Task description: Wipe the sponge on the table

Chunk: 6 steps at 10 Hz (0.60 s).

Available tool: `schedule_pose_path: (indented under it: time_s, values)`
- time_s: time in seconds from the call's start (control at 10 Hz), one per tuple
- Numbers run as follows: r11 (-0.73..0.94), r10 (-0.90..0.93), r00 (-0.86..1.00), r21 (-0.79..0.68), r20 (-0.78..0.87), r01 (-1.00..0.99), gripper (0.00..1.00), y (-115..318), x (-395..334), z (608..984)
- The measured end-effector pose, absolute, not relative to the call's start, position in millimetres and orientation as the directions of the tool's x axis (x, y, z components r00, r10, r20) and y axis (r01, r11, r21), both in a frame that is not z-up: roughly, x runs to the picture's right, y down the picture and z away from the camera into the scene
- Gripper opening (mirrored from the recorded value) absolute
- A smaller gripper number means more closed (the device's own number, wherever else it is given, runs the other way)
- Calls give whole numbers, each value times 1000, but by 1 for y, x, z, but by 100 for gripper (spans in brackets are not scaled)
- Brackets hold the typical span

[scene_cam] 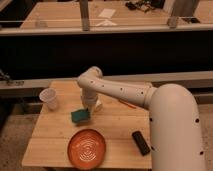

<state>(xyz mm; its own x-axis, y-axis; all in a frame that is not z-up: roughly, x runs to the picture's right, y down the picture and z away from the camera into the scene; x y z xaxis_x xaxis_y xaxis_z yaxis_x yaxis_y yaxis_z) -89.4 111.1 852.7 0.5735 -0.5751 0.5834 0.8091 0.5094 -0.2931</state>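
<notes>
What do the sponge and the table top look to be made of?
The sponge: probably soft foam, matte teal with a darker side layer. The table: light wood, plank seams showing, dull finish. The hand is right by the sponge, on its far side.

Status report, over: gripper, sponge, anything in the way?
Gripper low over the table, at the sponge's far edge. Sponge tilted, gripper-side edge off the table. Orange plate close in front; cup farther back; black block well aside.
</notes>
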Motion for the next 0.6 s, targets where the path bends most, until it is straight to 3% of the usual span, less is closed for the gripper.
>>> schedule_pose_path:
  time_s: [0.6]
  values:
    - [500, -587, 576, -304, 569, 811, 4, 107, -89, 853]
